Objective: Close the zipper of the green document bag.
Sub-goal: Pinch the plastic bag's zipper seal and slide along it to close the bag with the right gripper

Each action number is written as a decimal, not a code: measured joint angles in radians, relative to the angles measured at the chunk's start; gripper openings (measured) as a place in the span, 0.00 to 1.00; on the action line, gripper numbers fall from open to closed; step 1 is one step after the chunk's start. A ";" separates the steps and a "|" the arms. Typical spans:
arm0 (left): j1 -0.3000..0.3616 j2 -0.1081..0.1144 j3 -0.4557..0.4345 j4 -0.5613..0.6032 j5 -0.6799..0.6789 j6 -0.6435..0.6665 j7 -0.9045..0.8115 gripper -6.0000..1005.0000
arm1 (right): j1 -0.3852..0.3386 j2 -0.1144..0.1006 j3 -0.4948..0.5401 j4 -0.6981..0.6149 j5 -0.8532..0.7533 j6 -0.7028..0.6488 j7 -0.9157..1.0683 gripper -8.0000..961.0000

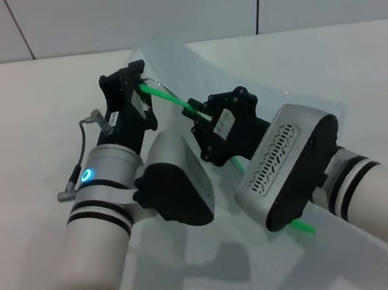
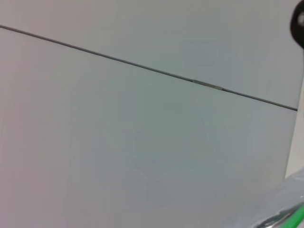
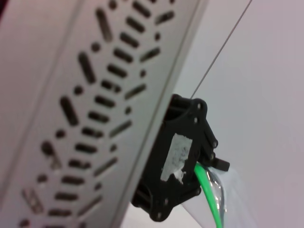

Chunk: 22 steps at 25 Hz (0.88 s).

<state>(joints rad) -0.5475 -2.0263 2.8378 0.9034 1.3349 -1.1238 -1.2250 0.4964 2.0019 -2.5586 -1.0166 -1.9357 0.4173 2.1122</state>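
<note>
The green document bag [image 1: 275, 94], a translucent pale pouch, is held up off the white table and slopes from the far middle to the near right. Its zipper [image 1: 171, 98] is a thin bright green strip along the raised edge, coming out again below the right wrist [image 1: 303, 229]. My left gripper [image 1: 142, 86] is shut on the far end of the strip. My right gripper [image 1: 202, 116] is shut on the strip a short way along it. The slider tab is hidden by the fingers. The zipper also shows in the wrist views [image 2: 295, 217] [image 3: 207, 192].
The white table [image 1: 10, 116] spreads out to the left and right, with a pale panelled wall [image 1: 155, 2] behind it. The forearms come in at the near left and near right, and the right wrist housing [image 1: 283, 163] hides part of the bag.
</note>
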 joint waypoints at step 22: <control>0.001 0.000 -0.001 0.000 -0.004 -0.029 -0.016 0.07 | -0.030 0.004 0.038 0.053 0.003 -0.002 0.009 0.09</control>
<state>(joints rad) -0.5461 -2.0263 2.8364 0.9034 1.3313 -1.1523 -1.2410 0.4664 2.0056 -2.5201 -0.9633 -1.9327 0.4156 2.1212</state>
